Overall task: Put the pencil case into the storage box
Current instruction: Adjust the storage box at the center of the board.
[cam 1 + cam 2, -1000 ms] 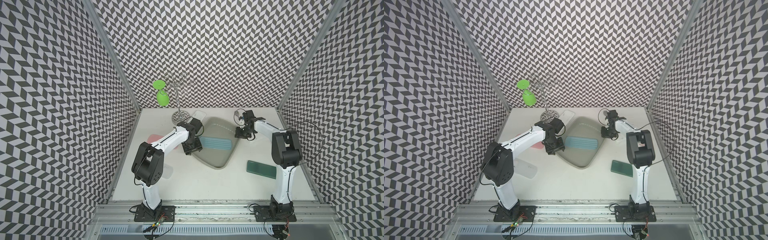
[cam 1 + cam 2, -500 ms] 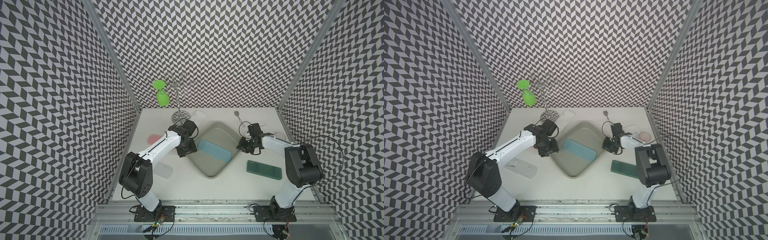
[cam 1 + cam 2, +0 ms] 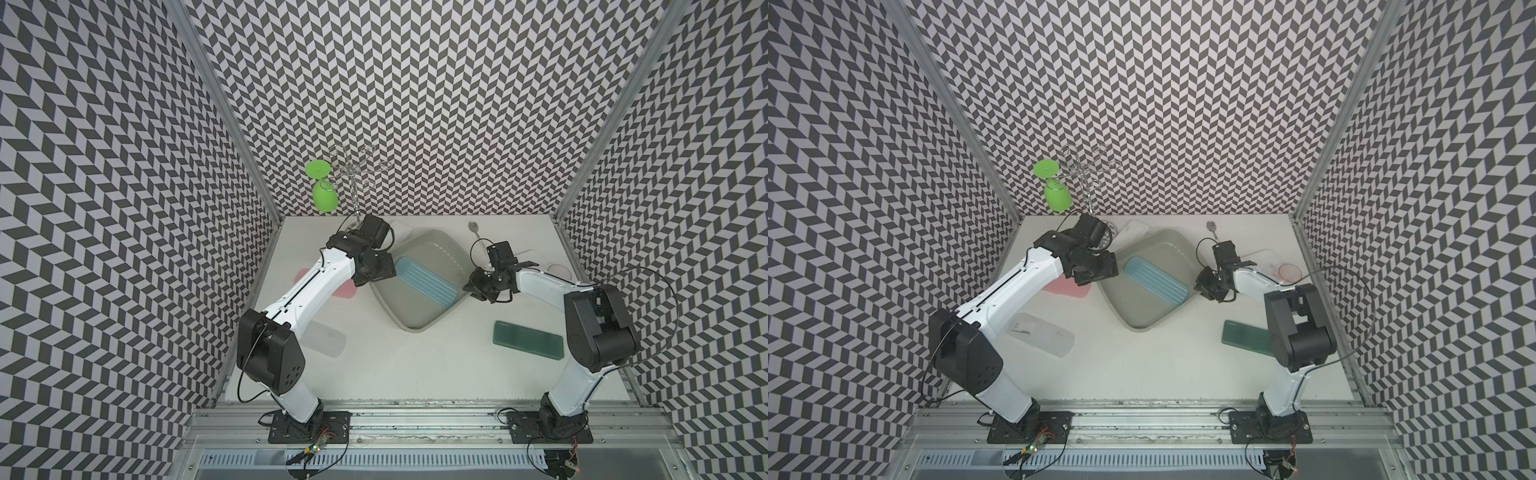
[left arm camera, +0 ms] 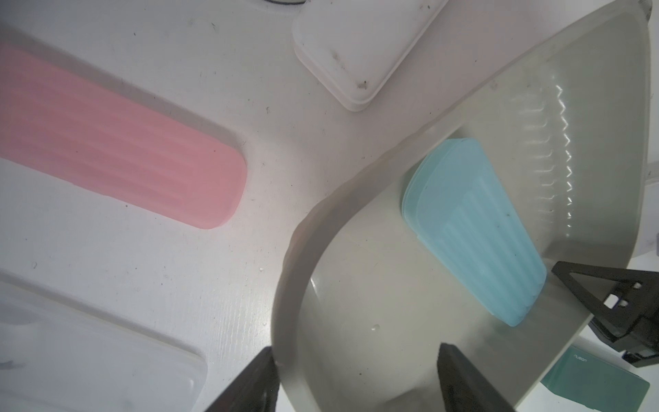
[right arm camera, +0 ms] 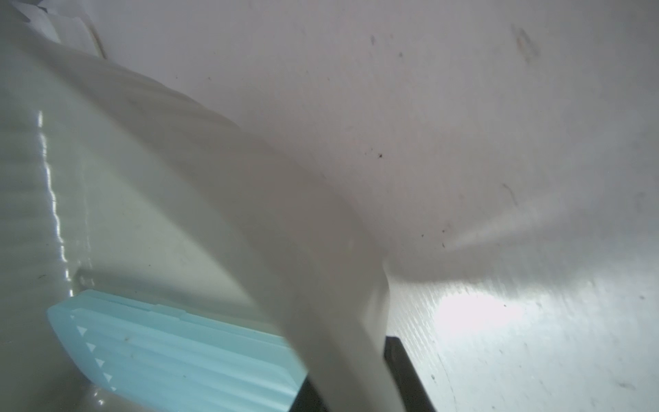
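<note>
The storage box (image 3: 415, 305) sits near the middle of the worktop's (image 3: 415, 374) back edge, turned cornerwise. The blue pencil case (image 3: 426, 280) lies flat on its floor, one end toward the rim that the right arm holds. By my reading the case is already where the task wants it.

The right claw (image 5: 351, 378) is pinched tight on the box's rim, most likely to steady the box. The left claw (image 4: 354, 347) hangs fairly wide open well above the opposite rim, gripping nothing (whether it means to grip or let go I cannot say).

A pink case (image 4: 117, 142) lies toward the worktop's left edge and a dark green case (image 3: 528, 338) toward its right edge, both outside the box.
</note>
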